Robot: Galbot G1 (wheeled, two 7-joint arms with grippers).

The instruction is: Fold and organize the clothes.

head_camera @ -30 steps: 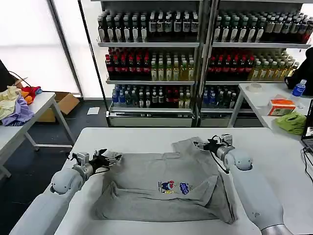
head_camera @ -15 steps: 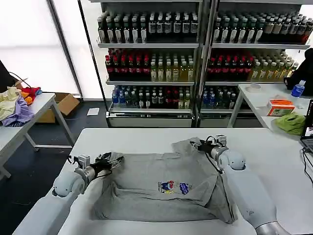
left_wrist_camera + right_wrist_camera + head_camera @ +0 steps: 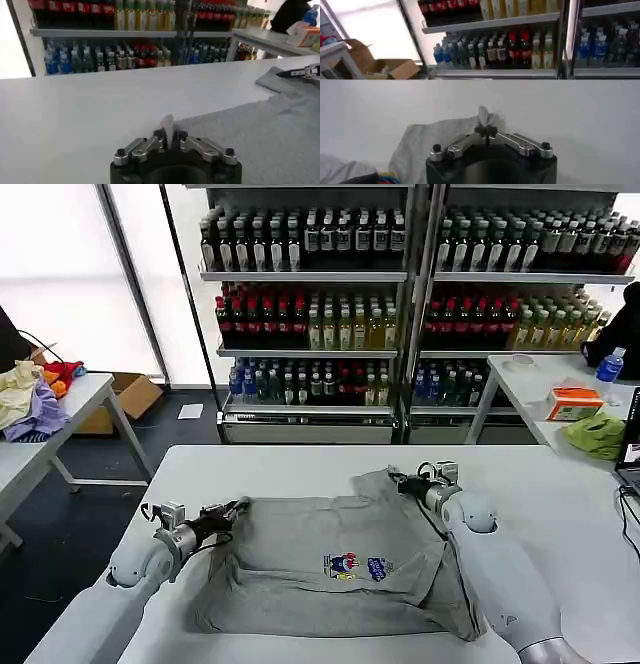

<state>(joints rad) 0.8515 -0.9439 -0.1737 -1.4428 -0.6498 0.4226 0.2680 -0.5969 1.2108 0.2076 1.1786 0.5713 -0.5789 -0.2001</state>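
Observation:
A light grey shirt (image 3: 330,559) lies on the white table (image 3: 270,469), with a small multicoloured chest print (image 3: 355,566) near its middle and its lower and right edges folded over. My left gripper (image 3: 233,508) is at the shirt's left edge, shut on a pinch of grey cloth (image 3: 167,124). At the far right corner of the shirt, my right gripper (image 3: 398,479) is shut on a raised fold of cloth (image 3: 483,117). The left gripper (image 3: 169,136) and right gripper (image 3: 485,131) both have their jaws closed tight on fabric.
A side table at the left holds a heap of yellow, purple and red garments (image 3: 30,396), with a cardboard box (image 3: 130,396) behind it. The right table carries a lime-green cloth (image 3: 594,434), an orange box (image 3: 574,402) and a bottle (image 3: 610,366). Drink shelves (image 3: 400,304) stand behind.
My right gripper has drawn its corner of the shirt a little to the left. The left gripper has shifted slightly right, and closed on the cloth.

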